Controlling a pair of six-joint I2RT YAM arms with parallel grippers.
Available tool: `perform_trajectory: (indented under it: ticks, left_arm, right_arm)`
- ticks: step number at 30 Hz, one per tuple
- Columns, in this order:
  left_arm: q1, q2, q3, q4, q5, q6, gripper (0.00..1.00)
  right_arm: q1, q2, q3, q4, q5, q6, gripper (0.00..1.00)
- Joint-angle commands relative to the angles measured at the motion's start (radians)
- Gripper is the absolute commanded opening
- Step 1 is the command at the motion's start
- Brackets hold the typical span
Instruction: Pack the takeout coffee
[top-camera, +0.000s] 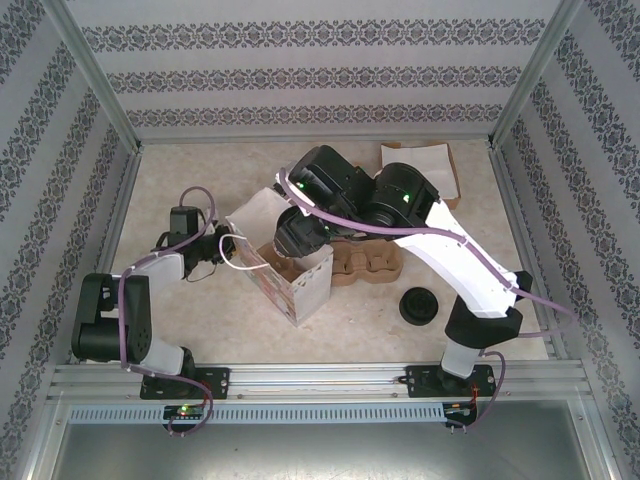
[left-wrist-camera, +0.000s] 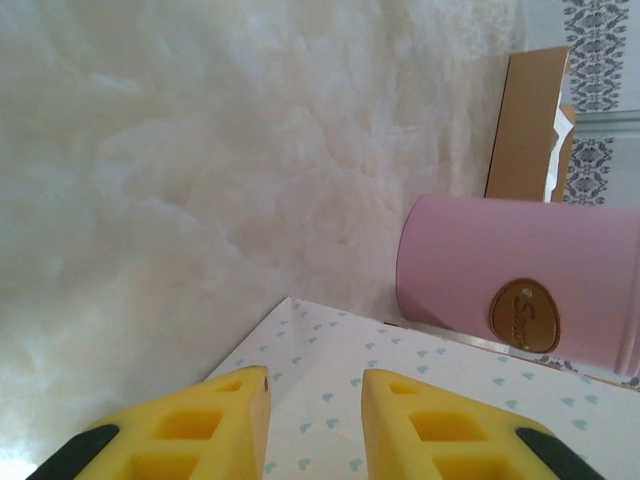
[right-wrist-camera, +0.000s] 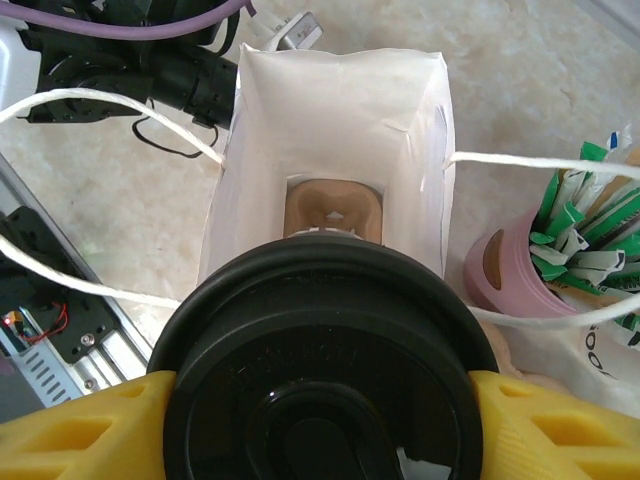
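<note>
Right wrist: black-lidded takeout coffee over one open white paper bag
Right gripper clamps the lid; left gripper is part open beside bag wall

The bag stands open, its inside clear down to the carrier on its floor, but the coffee in the right gripper hangs over the mouth. String handles splay out on both sides, and the left gripper, part open beside the bag's wall, blocks that flank. A pink cup crowds the other side, while the table nearer the bases lies open as far as the lids.
</note>
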Motion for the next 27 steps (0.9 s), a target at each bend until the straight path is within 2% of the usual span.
perform_trajectory:
  ticks: [1,8,13,19,23,27]
  left_arm:
    - [-0.026,-0.040,-0.021,-0.045,0.009,0.025,0.31]
    - [-0.039,-0.121,-0.081,-0.050,-0.017,-0.014,0.32]
    - [-0.081,-0.182,-0.113,-0.089,-0.055,-0.016,0.32]
    - [-0.114,-0.254,-0.138,-0.111,-0.050,-0.061,0.32]
    - [-0.121,-0.301,-0.151,-0.153,-0.105,-0.046,0.34]
    - [-0.121,-0.305,-0.138,-0.195,-0.112,-0.026,0.34]
  right_arm:
    - [-0.015,0.027,0.052,-0.072,-0.045,-0.041,0.66]
    - [-0.037,0.067,0.071,-0.119,-0.082,-0.074,0.66]
    - [-0.039,0.101,0.080,-0.158,-0.115,-0.090,0.65]
    - [-0.036,0.128,0.084,-0.193,-0.131,-0.103,0.64]
    - [-0.033,0.132,0.067,-0.199,-0.135,-0.116,0.64]
    - [-0.029,0.144,0.060,-0.222,-0.135,-0.120,0.64]
